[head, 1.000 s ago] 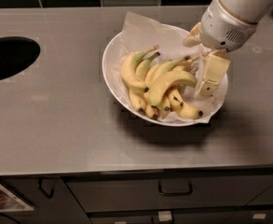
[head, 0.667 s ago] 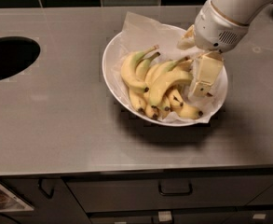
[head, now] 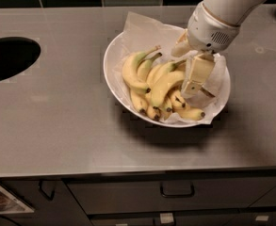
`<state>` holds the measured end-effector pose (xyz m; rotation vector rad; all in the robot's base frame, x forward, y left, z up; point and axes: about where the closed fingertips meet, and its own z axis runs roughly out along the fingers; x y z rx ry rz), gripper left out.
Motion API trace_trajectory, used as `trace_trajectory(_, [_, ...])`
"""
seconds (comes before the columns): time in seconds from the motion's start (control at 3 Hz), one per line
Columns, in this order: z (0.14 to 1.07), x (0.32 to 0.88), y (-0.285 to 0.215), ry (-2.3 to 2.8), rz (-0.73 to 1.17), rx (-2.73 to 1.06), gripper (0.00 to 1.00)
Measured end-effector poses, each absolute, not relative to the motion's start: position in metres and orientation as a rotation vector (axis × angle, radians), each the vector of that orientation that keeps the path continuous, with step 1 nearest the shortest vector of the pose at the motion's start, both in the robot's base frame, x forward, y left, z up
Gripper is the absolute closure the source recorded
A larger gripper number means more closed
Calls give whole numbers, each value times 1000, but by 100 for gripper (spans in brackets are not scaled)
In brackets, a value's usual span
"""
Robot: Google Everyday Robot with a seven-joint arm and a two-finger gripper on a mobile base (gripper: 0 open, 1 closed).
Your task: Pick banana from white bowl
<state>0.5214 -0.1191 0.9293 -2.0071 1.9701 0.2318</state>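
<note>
The white bowl (head: 114,74) stands on the steel counter, lined with crinkled white paper, and holds several bananas. The banana (head: 162,87) is long, arched and mostly yellow. It lies in the middle of the pile, and its thin stem points up and right toward the gripper. A green-tinged banana (head: 130,69) lies to its left, and short black-tipped ones (head: 190,113) lie at the front. My gripper (head: 194,79) hangs from the white arm at the upper right. It reaches down into the right side of the bowl, right beside the banana's stem end.
A dark round opening (head: 5,58) is cut into the counter at the far left. Dark tiles run along the back wall. Drawers with handles (head: 177,190) sit under the counter's front edge.
The gripper has moved left inside the bowl, closer to the bananas. The bananas and the bowl have not moved.
</note>
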Motion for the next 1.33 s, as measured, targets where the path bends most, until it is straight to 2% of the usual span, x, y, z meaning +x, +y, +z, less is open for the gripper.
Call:
trace_trajectory(0.33, [929,519,-118,1969,234,-2013,26])
trace_trajectory(0.67, [930,510,-115,1963,231,-2025,32])
trace_trajectory(1.33, [924,500,-109,1960,239,-2050,34])
